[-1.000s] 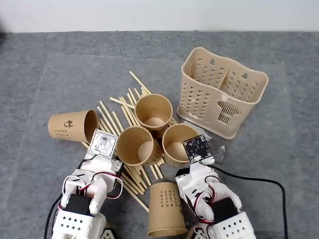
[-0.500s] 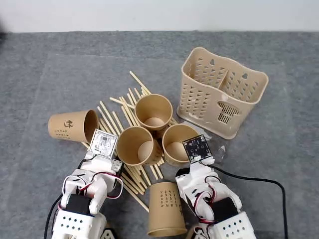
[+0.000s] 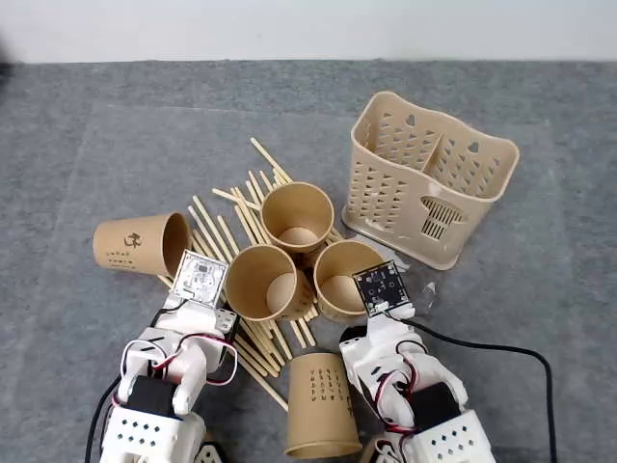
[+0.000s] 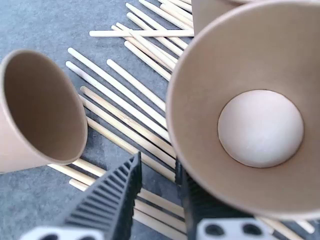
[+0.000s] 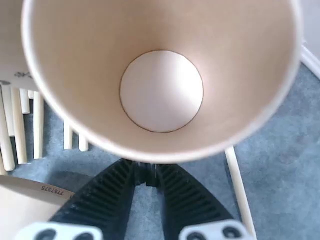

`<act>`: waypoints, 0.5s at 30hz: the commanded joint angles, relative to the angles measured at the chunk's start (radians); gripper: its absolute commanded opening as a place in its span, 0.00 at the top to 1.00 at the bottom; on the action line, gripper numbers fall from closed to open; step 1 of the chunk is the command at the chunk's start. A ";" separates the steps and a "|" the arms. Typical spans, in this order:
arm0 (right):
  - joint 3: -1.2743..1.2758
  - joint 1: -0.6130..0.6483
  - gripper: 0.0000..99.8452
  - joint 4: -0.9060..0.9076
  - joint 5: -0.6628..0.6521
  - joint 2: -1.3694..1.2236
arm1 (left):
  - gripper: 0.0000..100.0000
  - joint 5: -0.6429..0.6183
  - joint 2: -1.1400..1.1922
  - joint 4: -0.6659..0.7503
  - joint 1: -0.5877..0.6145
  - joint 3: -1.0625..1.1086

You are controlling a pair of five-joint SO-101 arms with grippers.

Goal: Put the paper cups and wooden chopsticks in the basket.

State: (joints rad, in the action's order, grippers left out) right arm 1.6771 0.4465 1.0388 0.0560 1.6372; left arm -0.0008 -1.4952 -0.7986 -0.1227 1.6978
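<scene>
Your left gripper [image 4: 157, 170] is open by a narrow gap and holds nothing. The rim of the middle cup [image 4: 260, 120] lies just beside one finger and covers part of it. Your right gripper [image 5: 147, 172] has its fingers closed together just under the rim of the right cup [image 5: 160, 90], and I see nothing pinched between them.

From overhead, those two cups sit at the centre of the frame, upright with mouths facing up. A back cup [image 3: 297, 217] stands close behind them, a tipped cup [image 3: 140, 244] lies on its side at the left, and a fallen cup [image 3: 323, 403] lies at the bottom edge between the arms. The chopsticks [image 3: 241, 207] are strewn under and around the cups. The basket [image 3: 429, 178] stands at the upper right on the table [image 3: 96, 145], well apart from both grippers.

I judge that nothing has gone in yet and that you are at the first pick-up. The next move calls for spreading the right gripper and setting one finger inside the rim and one outside. The left gripper needs a sideways shift so the rim falls into its gap. Squeeze gently, since a paper wall is likely to buckle.

From overhead you get the basket and the way to it. From the wrists you get the finger gaps and how each rim lies against the fingers.
</scene>
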 commanded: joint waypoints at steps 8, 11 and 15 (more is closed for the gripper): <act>-0.172 -0.147 0.99 0.193 -0.009 0.013 | 0.89 0.008 -0.009 -0.003 -0.005 -0.007; -0.279 -0.309 0.99 0.199 -0.011 0.013 | 0.89 0.008 -0.009 -0.003 -0.005 -0.007; -0.411 -0.380 0.99 0.202 -0.014 0.013 | 0.89 0.008 -0.009 -0.003 -0.005 -0.007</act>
State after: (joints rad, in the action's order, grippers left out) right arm 1.3917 0.1059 1.2321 0.0545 1.6448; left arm -0.0008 -1.4952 -0.7986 -0.1227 1.6978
